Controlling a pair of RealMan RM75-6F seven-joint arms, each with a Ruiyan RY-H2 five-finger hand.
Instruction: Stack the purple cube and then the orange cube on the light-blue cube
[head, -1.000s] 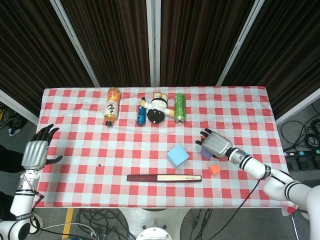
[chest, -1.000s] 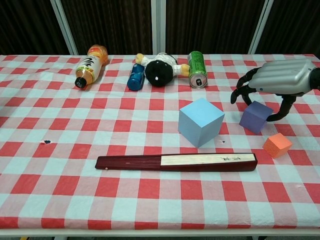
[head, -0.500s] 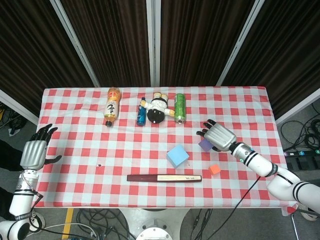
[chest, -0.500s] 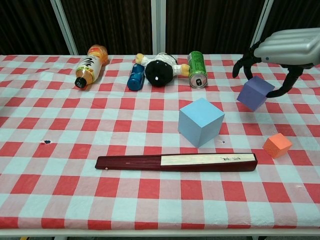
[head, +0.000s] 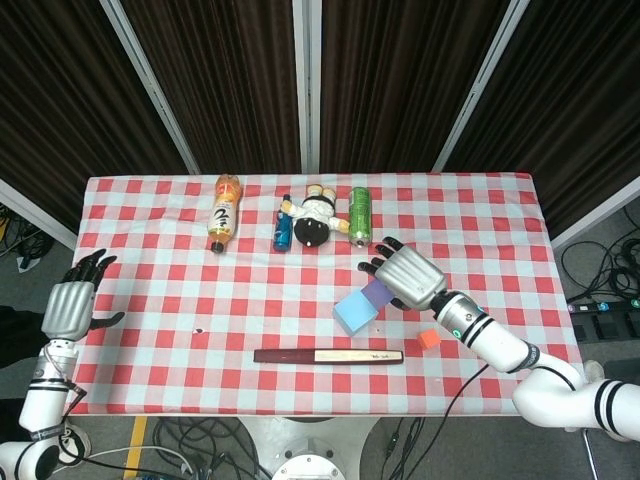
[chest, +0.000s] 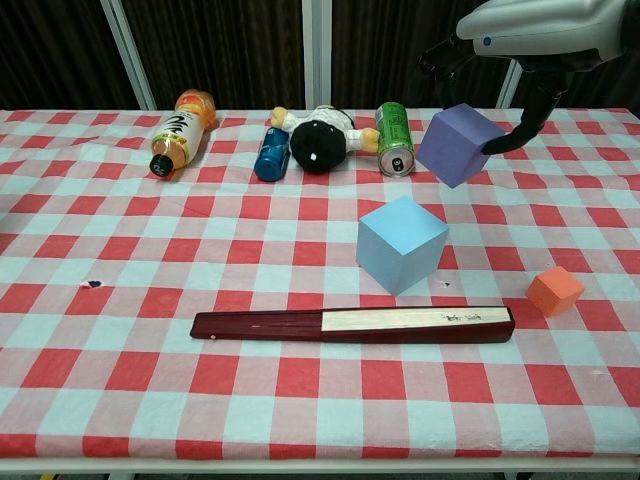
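My right hand (head: 408, 277) (chest: 535, 32) holds the purple cube (head: 377, 293) (chest: 459, 145) in the air, just up and to the right of the light-blue cube (head: 353, 313) (chest: 401, 243). The light-blue cube rests on the checked table near its middle. Further right, well back from the front edge, the small orange cube (head: 429, 339) (chest: 555, 290) lies by itself. My left hand (head: 70, 305) hovers open off the table's left edge, holding nothing; only the head view shows it.
A dark red closed fan (head: 328, 355) (chest: 353, 324) lies in front of the light-blue cube. Along the back lie an orange drink bottle (chest: 178, 130), a blue can (chest: 271, 153), a black-and-white plush toy (chest: 320, 137) and a green can (chest: 394, 137).
My right hand closed on the purple cube, lifted it off the table and carried it left toward the light-blue cube. The left hand stayed put.
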